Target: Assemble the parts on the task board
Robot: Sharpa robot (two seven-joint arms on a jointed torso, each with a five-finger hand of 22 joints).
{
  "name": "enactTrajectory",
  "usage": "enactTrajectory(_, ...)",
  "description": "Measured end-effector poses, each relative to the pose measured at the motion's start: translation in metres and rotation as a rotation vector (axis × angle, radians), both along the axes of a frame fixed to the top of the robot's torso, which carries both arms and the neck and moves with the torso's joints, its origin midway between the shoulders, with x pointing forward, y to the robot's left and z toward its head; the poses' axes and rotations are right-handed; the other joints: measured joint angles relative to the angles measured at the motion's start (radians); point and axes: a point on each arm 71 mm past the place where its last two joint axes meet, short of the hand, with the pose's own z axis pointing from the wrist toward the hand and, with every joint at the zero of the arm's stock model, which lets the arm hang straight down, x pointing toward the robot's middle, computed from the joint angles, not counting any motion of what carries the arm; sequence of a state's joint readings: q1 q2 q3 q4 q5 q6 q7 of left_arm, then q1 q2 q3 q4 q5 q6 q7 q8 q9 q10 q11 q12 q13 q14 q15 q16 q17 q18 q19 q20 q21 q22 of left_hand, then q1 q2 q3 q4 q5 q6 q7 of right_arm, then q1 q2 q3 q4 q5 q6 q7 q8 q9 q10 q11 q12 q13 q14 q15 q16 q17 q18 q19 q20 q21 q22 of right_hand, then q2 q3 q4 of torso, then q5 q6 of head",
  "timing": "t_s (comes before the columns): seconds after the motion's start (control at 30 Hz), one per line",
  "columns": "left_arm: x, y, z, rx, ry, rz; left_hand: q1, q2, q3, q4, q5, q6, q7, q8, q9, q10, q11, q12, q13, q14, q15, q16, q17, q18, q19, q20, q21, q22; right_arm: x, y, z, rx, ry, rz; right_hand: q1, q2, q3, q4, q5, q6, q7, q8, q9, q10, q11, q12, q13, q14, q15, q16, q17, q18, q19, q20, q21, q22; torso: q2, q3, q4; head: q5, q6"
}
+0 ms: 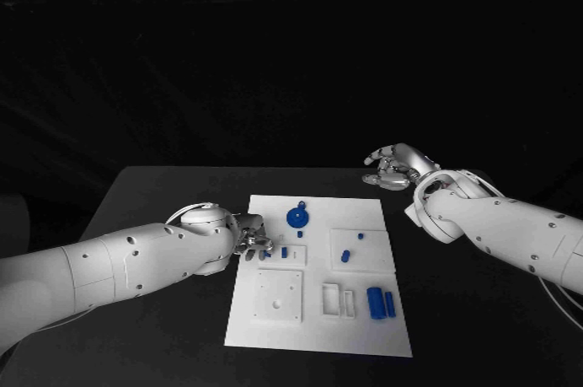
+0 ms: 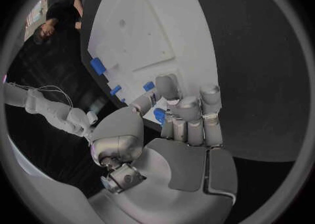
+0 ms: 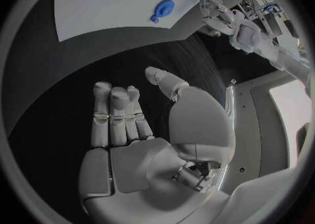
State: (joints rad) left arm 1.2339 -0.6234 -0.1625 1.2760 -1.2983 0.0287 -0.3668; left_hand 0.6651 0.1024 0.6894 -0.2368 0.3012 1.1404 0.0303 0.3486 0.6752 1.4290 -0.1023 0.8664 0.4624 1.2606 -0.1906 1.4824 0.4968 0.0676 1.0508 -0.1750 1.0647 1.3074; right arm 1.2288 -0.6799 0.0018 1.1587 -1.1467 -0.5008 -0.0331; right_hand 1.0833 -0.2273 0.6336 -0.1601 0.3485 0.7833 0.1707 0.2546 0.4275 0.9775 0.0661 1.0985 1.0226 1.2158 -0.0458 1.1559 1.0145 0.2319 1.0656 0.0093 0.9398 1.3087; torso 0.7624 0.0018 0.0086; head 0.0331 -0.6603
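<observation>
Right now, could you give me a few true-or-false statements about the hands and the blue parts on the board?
1. The left hand is over the task board's left edge. True.
2. The right hand holds the round blue part. False: it holds nothing and hangs over the black table beyond the board.
3. Two blue cylinders lie side by side near the board's right edge. True.
4. The round blue part lies off the board. False: it sits on the board.

Dim scene, perhaps slight edge blur
</observation>
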Motion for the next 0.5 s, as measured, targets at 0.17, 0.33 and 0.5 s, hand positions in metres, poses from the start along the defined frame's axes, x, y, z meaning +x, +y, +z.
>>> enactTrajectory(0.17, 0.0002, -0.0002, 0.0002, 0.003, 0.004, 0.0, -0.008, 0.0, 0.0, 0.0, -0.008, 0.001, 0.0, 0.0, 0.0, 0.0, 0.0, 0.007, 0.002, 0.0, 0.0, 0.0, 0.002, 0.0, 0.0, 0.0, 0.004, 0.0, 0.0, -0.0003, 0.0, 0.0, 0.0, 0.0, 0.0, 0.0, 0.0, 0.0, 0.0, 0.001, 0.0, 0.0, 0.0, 0.0, 0.0, 0.003, 0.0, 0.0, 0.0, 0.0, 0.0, 0.0, 0.0, 0.0, 0.0, 0.0, 0.0, 0.0, 0.0001, 0.0, -0.001)
enactTrajectory(0.33, 0.0, -0.0007, -0.0011, 0.007, 0.007, 0.001, -0.02, -0.007, -0.007, 0.019, -0.066, 0.015, -0.011, 0.008, 0.003, 0.003, -0.003, 0.017, 0.005, 0.007, -0.008, 0.0, 0.004, 0.002, 0.0, 0.0, 0.004, 0.0, 0.0, -0.0002, -0.0001, 0.0, 0.0, 0.0, 0.0, 0.0, 0.0, 0.0, 0.0, 0.003, 0.0, 0.0, 0.0, 0.0, 0.0, 0.003, -0.001, 0.0, 0.0, 0.0, 0.0, 0.0, 0.001, 0.002, 0.0, 0.0, 0.0, 0.0, 0.0006, -0.002, -0.001)
enactTrajectory(0.5, 0.0003, -0.0003, -0.0016, 0.01, 0.008, 0.005, -0.025, -0.033, -0.009, 0.035, -0.093, 0.023, -0.02, 0.009, 0.002, 0.003, -0.004, 0.023, 0.005, 0.013, -0.016, 0.0, 0.004, 0.002, 0.0, 0.0, 0.004, 0.001, 0.0, -0.0003, -0.0001, 0.0, 0.0, -0.001, 0.0, 0.0, -0.003, -0.003, 0.0, 0.003, 0.0, 0.0, 0.0, 0.0, 0.0, 0.003, -0.001, 0.0, 0.0, 0.0, 0.0, 0.0, 0.001, 0.002, 0.0, 0.0, 0.0, -0.0007, 0.001, -0.002, -0.001)
